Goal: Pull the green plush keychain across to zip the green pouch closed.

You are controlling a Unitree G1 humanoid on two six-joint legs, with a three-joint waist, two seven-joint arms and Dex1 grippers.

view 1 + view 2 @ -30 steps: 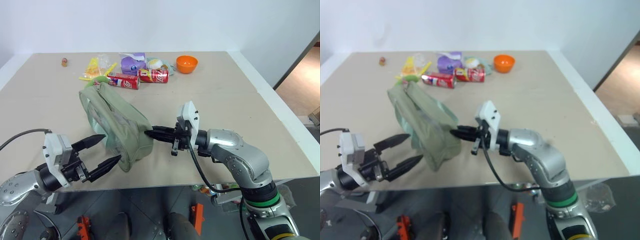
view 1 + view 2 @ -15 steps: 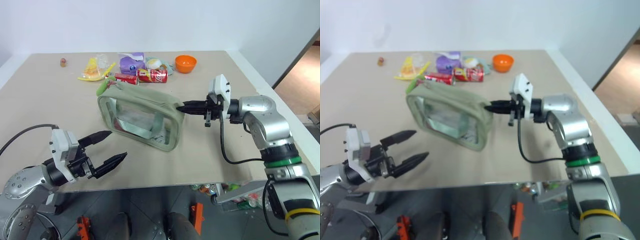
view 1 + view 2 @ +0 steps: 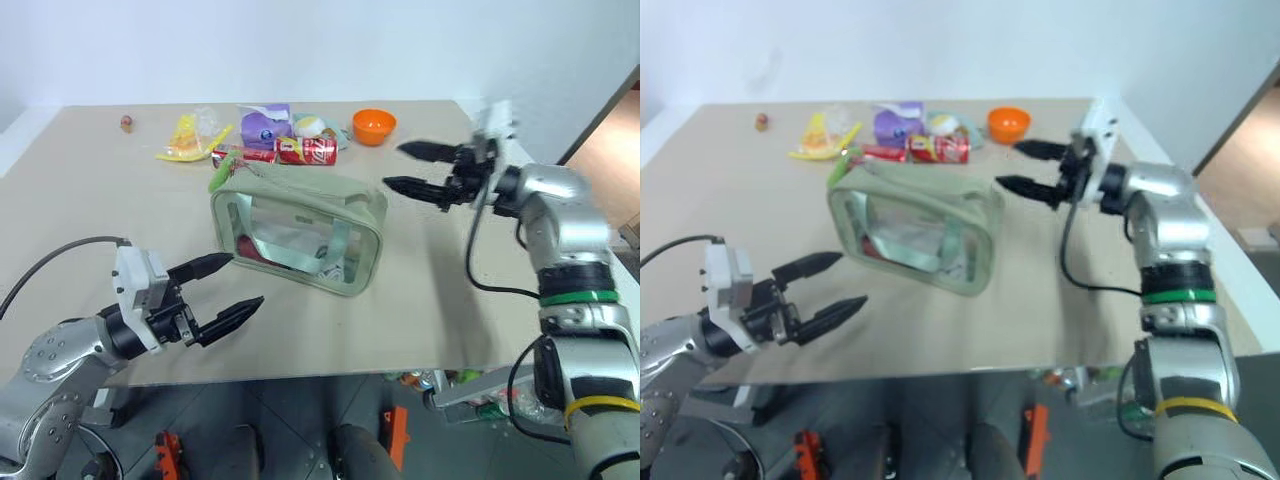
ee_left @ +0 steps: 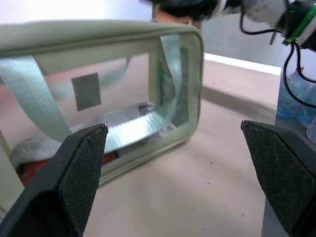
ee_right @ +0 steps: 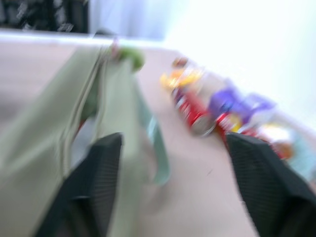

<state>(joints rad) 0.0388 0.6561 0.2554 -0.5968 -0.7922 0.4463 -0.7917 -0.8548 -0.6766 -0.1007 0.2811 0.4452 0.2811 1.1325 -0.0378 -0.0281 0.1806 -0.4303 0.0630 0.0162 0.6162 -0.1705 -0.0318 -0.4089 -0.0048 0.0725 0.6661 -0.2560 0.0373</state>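
Green pouch [image 3: 298,233]: you had it standing upright on the table [image 3: 440,290], a clear side panel facing the robot, straps crossing that panel.
Green plush keychain [image 3: 219,177]: it lay at the pouch's far-left top corner, on the side toward the cans; you could see it as a lime blur in the right wrist view, so its exact attachment was hard to judge.
Left gripper [image 3: 231,285]: you held it released, fingers spread wide, low and near the pouch's near-left corner, not touching it.
Right gripper [image 3: 414,168]: yours was unclenched, empty, raised just right of the pouch's right end, apart from it.
Clutter: two red cans [image 3: 278,153], a purple packet [image 3: 262,125], yellow packets [image 3: 186,137] and an orange bowl [image 3: 374,126] sat behind the pouch.
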